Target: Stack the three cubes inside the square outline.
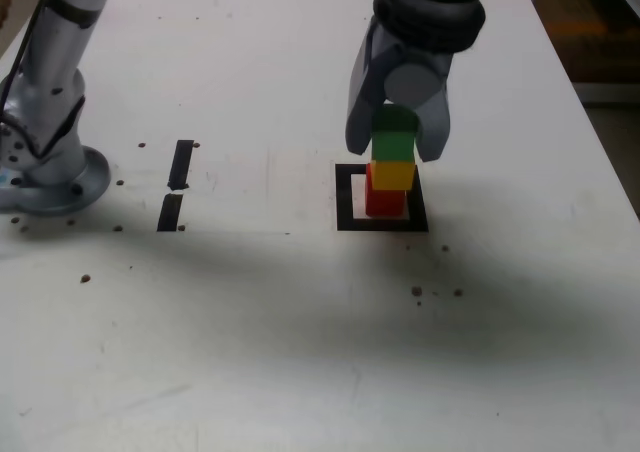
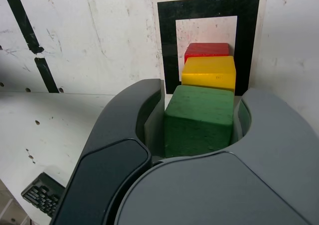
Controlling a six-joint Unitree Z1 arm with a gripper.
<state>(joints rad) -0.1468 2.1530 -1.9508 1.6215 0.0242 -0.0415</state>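
Three cubes form a column at centre right of the exterior view: the red cube sits inside the square outline on the bench, the yellow cube rests on it, and the green cube is on top. The gripper reaches down from the upper right of the frame, and its fingers pinch the green cube from both sides; the wrist view confirms the grip, with the green cube wedged between the dark finger and the grey one. Whether the green cube already bears fully on the yellow cube cannot be determined. Judged risk: the column appears slightly staggered, so releasing off-centre, or dragging a finger against the green cube during withdrawal, could topple it. Two short black strips lie at centre left. No brand, label or legible writing is visible.
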